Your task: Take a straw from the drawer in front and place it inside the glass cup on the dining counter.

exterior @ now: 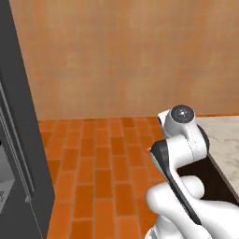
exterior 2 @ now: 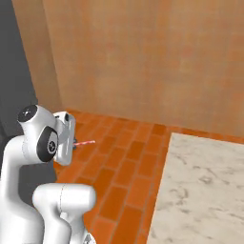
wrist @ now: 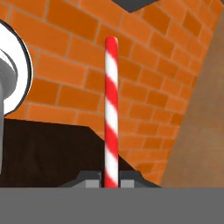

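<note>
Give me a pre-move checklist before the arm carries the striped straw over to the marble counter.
1. Grip: the gripper is shut on the thin red-and-white striped straw: ok.
2. Straw seating: it runs straight out from between the fingertips in the hand view, not skewed: ok.
3. Straw clear of things: in the right base view it juts out over the orange brick floor, touching nothing: ok.
4. Beige marble-look dining counter in sight: ok.
5. Glass cup located: cannot tell.
6. Drawer closed behind: cannot tell.
</note>
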